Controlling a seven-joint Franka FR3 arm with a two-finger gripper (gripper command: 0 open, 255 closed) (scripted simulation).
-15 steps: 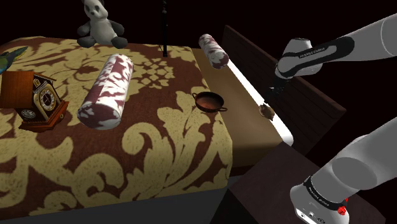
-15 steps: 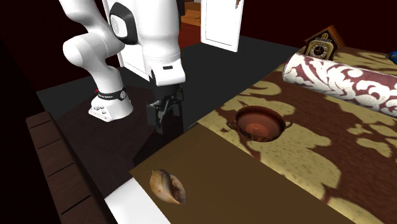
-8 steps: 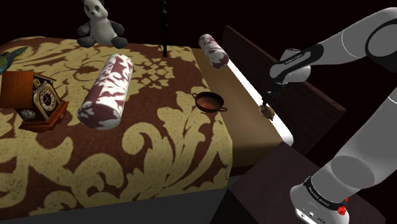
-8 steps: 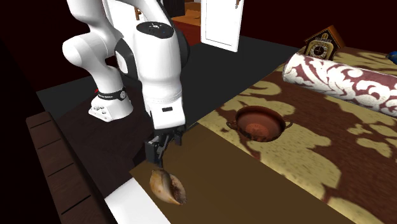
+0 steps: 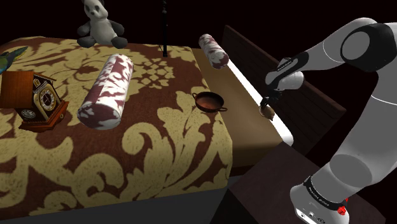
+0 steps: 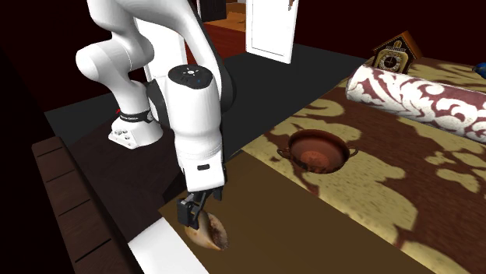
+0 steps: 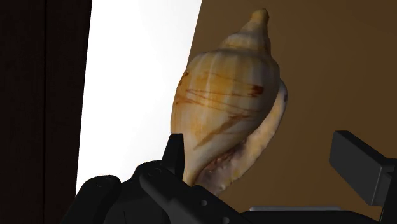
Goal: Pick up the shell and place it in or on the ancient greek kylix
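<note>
Wrist view: gripper was spread, not yet clamping; shell sat nearer one finger, so closing could've shoved it sideways & slipped off its curve.

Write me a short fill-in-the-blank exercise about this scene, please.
1. The fingers are ___, not shut, with the shell between them.
2. The shell lies on a plain ___ strip of the bed.
3. The bowl has ___ handles.
Missing words: open; brown; two.
</note>
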